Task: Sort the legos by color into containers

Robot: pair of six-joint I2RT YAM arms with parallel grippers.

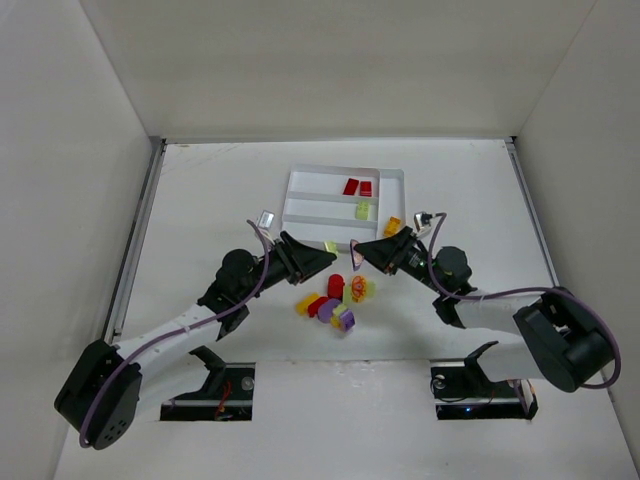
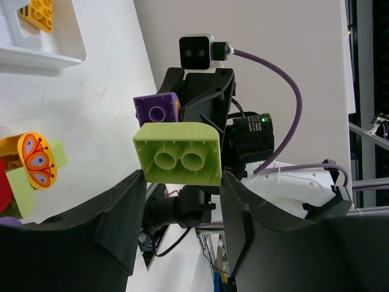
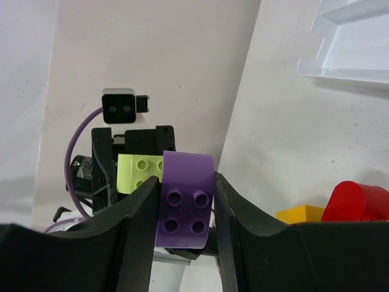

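Note:
My left gripper [image 1: 326,257] is shut on a lime-yellow lego [image 1: 331,246], held above the table just in front of the white tray [image 1: 300,178]. In the left wrist view the gripper [image 2: 181,177] pinches this lime lego [image 2: 177,153] at both sides. My right gripper [image 1: 360,256] faces it closely and is shut on a purple lego [image 1: 356,260]. The right wrist view shows the gripper [image 3: 185,190] clamping the purple lego [image 3: 187,201]. The tray holds two red legos [image 1: 357,187], a lime one [image 1: 362,210] and an orange-yellow one [image 1: 393,226].
A pile of loose legos [image 1: 330,302], red, yellow, purple, lime and one with a butterfly print [image 2: 36,159], lies on the table just below both grippers. White walls enclose the table on three sides.

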